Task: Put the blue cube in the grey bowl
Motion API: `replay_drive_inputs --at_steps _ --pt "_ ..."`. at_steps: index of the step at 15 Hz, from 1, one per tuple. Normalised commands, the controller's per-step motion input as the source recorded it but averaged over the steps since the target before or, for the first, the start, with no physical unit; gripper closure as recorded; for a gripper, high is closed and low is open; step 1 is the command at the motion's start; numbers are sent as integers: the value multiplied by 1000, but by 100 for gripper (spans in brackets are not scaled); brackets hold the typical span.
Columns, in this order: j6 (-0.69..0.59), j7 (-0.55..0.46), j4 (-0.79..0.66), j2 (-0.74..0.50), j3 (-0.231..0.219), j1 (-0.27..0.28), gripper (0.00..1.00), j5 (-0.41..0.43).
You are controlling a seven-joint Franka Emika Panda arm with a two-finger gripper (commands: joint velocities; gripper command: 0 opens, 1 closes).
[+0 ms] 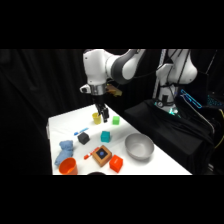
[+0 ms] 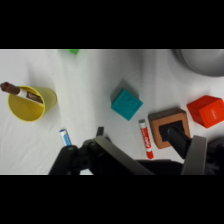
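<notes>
Gripper above desk, jaws open. Blue cube left of grey bowl, apart; gripper higher than cube.

Grey bowl cut off, apparently.

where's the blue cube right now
In the side view, the blue cube sits mid-table, between the black cube and the grey bowl, just behind the wooden block.
</notes>
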Motion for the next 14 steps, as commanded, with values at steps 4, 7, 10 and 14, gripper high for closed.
replay_drive_inputs --at_steps 4,7,10,14 --pt "255 290 38 147 -20 -2 0 129" --pt "301 233 82 267 -42 9 0 100" --pt "273 175 99 280 -47 28 0 111" --pt "236 193 92 219 -75 80 0 100"
